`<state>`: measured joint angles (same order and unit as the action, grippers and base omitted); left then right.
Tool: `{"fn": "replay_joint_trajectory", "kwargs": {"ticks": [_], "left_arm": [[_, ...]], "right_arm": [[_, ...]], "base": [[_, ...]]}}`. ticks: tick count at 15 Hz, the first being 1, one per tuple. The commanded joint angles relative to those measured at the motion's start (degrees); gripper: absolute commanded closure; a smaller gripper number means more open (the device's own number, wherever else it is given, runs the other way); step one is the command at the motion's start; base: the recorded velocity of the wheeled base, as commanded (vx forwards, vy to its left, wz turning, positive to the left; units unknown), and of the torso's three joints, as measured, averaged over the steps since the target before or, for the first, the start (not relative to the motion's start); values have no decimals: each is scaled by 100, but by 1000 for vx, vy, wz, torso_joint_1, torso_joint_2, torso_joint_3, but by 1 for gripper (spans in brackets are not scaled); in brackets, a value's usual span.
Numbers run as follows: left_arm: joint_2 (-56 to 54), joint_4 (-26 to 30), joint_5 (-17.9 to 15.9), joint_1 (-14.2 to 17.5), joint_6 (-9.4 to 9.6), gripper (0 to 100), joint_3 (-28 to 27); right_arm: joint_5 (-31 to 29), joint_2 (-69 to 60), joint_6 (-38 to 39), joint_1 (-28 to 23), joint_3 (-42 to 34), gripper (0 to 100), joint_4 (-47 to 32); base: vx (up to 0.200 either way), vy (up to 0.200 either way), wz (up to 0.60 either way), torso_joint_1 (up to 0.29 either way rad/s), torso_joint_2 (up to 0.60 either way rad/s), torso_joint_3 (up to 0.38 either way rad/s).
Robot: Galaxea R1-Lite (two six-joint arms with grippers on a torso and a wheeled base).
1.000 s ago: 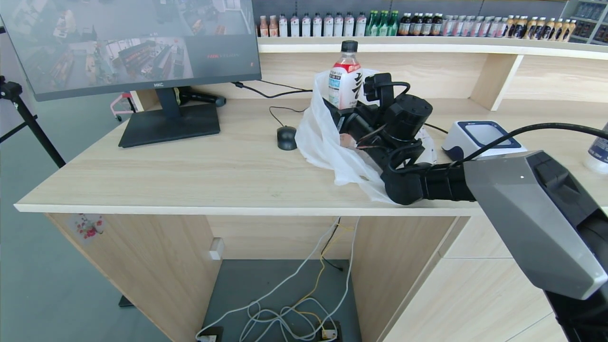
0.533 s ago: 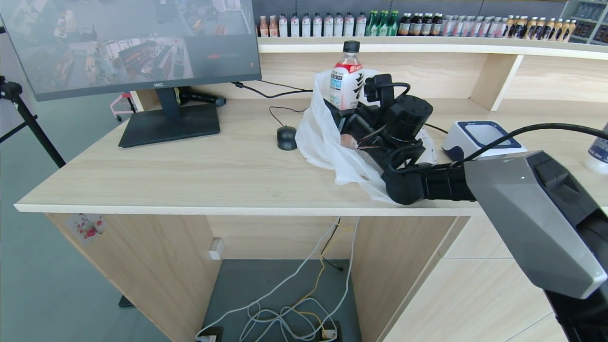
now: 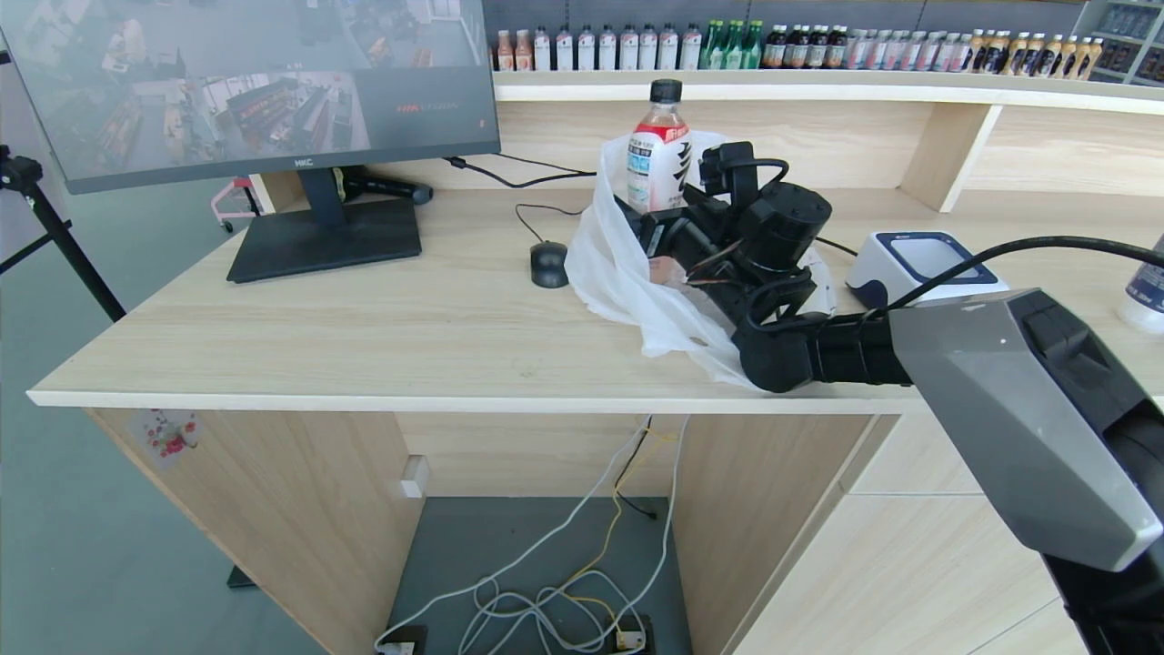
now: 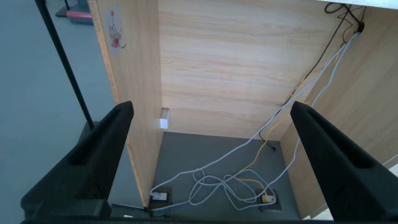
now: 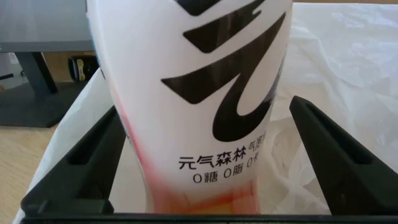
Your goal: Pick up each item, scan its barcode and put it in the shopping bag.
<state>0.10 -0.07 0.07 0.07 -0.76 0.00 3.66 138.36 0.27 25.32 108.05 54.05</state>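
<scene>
- Since a second ago, the bottle [image 3: 657, 155] in my right pincer [image 3: 662, 218] has edged slightly left at the bag's mouth; that pincer has opened wide, and everything else lies as it did.
- My left pincer [image 4: 211, 106] hangs low by the desk's pale wood-grain side panel, its two black wedge-shaped fingers [image 4: 102, 152] spread wide apart with nothing between them.
- On the matte, light-grained desk [image 3: 364, 337], a flat-screen monitor [image 3: 245, 82] stands on a dark rectangular foot.
- A small rounded black mouse [image 3: 548, 264] lies just beside the bag.
- The shopping bag [image 3: 618, 273] is thin white plastic, crinkled and slumped, with its mouth open upward.
- The bottle stands upright at that mouth: clear plastic, black screw cap, glossy white wrap with bold black brush strokes, pinkish near the base. Its lower end is hidden behind my pincer.
- My right pincer is wide open around the bottle's body, one finger on each side.
- A boxy white-and-dark-blue scanner [image 3: 918, 259] with a sloped window sits beyond the bag.
</scene>
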Motion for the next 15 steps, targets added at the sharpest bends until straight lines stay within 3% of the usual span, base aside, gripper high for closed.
{"fn": "replay_joint_trajectory", "kwargs": {"ticks": [1,15], "left_arm": [[-1,-1,1,1,-4,0,0],[-1,-1,1,1,-4,0,0]], "right_arm": [[3,-2,0,17,6,0,9],[241,-319,-414,-1,6,0,-123]], "base": [[0,0,0,0,0,0],[0,0,0,0,0,0]]}}
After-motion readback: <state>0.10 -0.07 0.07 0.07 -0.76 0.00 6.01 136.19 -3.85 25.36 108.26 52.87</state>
